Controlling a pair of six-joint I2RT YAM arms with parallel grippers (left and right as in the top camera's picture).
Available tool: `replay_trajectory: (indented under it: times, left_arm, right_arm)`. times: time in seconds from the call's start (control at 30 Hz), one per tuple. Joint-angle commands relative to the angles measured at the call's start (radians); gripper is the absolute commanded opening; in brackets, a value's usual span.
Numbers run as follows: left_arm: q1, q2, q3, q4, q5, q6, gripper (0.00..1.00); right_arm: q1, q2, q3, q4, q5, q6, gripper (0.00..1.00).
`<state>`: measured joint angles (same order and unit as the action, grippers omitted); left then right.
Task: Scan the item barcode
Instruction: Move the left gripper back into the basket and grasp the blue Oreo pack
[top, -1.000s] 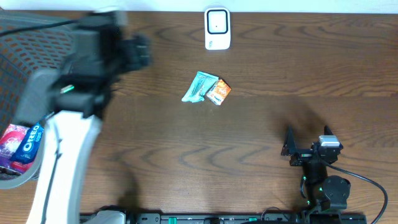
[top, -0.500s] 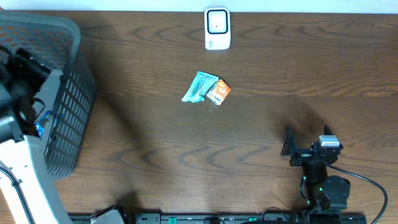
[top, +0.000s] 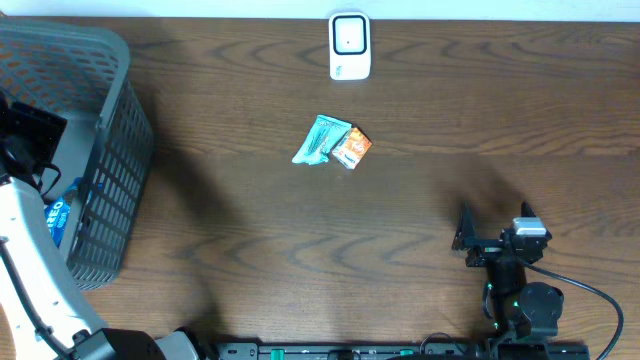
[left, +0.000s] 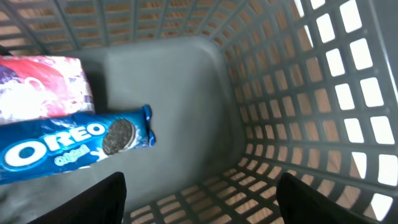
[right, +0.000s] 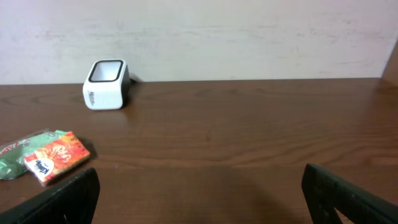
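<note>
Left wrist view looks down into a grey plastic basket (left: 298, 93) with lattice walls and a solid floor. The left gripper (left: 202, 208) hangs inside it, released: its two dark fingers (left: 93, 202) stand wide apart at the bottom corners of the view, with nothing between them but bare basket floor. A blue Oreo pack (left: 68, 146) lies flat on the floor toward the left side of this view, its long side touching a pink and purple pack (left: 43, 87) that lies just above it in the picture. Neither pack touches the fingers, and no barcode can be made out on them.

From overhead, the basket stands at the left edge of the dark wooden table (top: 400, 260), with the left arm reaching into it from above. The white scanner (top: 349, 46) sits at the far edge of the table near the middle, well apart from the basket. A green packet (top: 321, 139) and an orange packet (top: 351, 148) lie side by side, touching, in front of the scanner.

The right gripper (top: 495, 222) hangs above the near right of the table, released too, its fingers spread wide and holding nothing. Its camera faces the scanner and the two packets across bare wood
</note>
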<state>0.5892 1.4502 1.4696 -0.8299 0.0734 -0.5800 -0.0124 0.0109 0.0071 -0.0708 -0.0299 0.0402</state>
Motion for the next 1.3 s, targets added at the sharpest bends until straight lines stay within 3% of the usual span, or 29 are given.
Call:
replay_trajectory:
  times: [0.0, 0.1, 1.27]
  left_arm:
    - [0.005, -0.003, 0.015, -0.004, -0.103, -0.009, 0.77]
    - [0.005, 0.004, 0.015, -0.019, -0.153, -0.01, 0.77]
    - [-0.006, 0.047, 0.01, -0.041, -0.145, -0.018, 0.77]
  right_arm:
    - [-0.012, -0.005, -0.002, -0.004, -0.002, -0.012, 0.99]
    - [-0.012, -0.005, -0.002, -0.004, -0.002, -0.012, 0.99]
    - [-0.012, -0.005, -0.002, -0.004, -0.002, -0.012, 0.99]
